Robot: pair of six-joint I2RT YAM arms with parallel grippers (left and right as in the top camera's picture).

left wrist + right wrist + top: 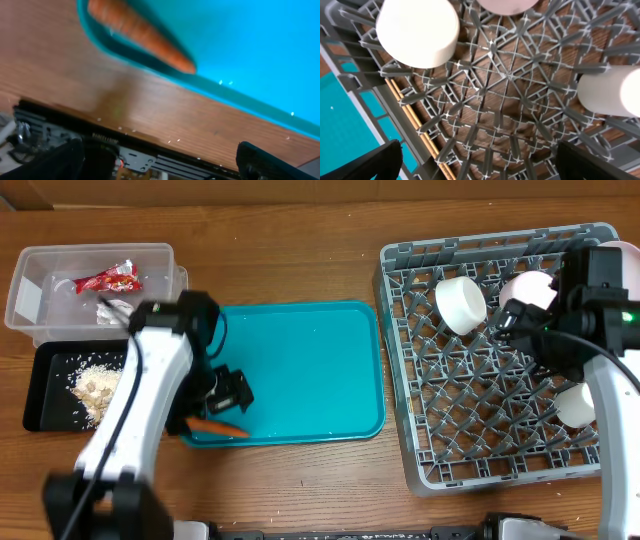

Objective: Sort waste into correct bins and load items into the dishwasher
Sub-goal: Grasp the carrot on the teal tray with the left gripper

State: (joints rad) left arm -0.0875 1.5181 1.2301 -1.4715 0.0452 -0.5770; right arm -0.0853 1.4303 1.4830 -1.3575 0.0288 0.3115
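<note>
The orange carrot [218, 426] lies on the front left rim of the teal tray [310, 370]; it also shows in the left wrist view [140, 32]. My left gripper [228, 392] hovers just above it, open and empty [160, 162]. The red wrapper [106, 279] and white tissue [115, 310] lie in the clear tub [30, 300]. Rice [95, 388] lies in the black tray [45, 415]. My right gripper [515, 320] is open and empty [480, 160] over the grey dish rack [420, 460]. The rack holds a white bowl [460, 304], a pink bowl [527, 288], a cup [577, 404] and chopsticks [412, 117]. The plate is out of view.
The teal tray sits between the bins on the left and the rack on the right. The table's front edge [150, 155] runs close below the carrot. Rack pegs [510, 75] stand under my right gripper.
</note>
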